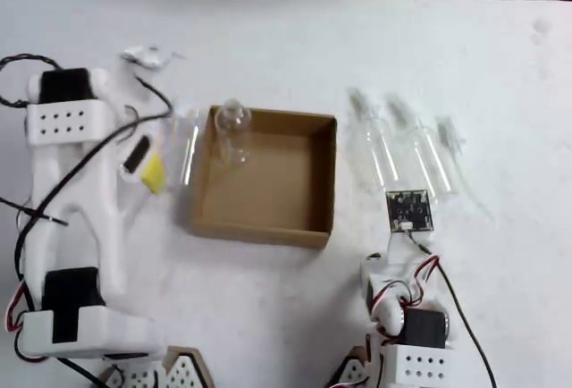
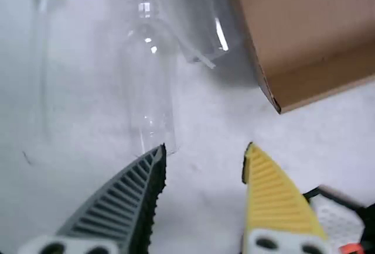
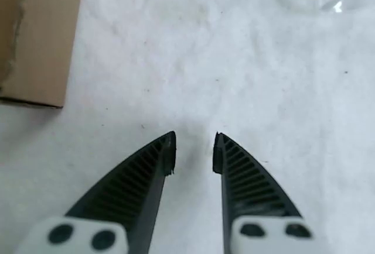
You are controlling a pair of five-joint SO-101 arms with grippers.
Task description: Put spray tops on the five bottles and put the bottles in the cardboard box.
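Overhead view of a white tabletop (image 1: pixel 286 39) with an open cardboard box (image 1: pixel 264 227) at its centre. One clear bottle, the corner bottle (image 1: pixel 233 127), stands or leans at the box's far left corner, seemingly inside. Whether it carries a spray top cannot be told.

A second clear bottle, the side bottle (image 2: pixel 149 90), lies on the tabletop just beside the box's left wall. The left gripper (image 2: pixel 205 154) hangs just left of the box, close to one end of the side bottle. Its grey and yellow fingers (image 2: pixel 275 195) are wide apart with nothing between them.

To the right of the box, apart from it, lie the right-hand bottles (image 1: pixel 380 148), side by side. What looks like a loose spray top (image 1: pixel 450 133) lies just beyond them. The right gripper (image 3: pixel 193 148) sits low over bare tabletop to the near right of the box, its black fingers slightly apart and empty.

Likely risks from here:
- The side bottle is round, smooth and lying down. If one finger touches it before the other, it may roll against the box wall or out of reach.
- A grip closing off-centre on such slick plastic could squirt the bottle out.
- The box looks light. A brush from the left arm could shift it and topple the corner bottle.
- Fitting a top probably needs one arm to steady the bottle. If the bottle turns or tilts, the top may miss the neck.
- Any bottle boxed without its top would leave the task unfinished.
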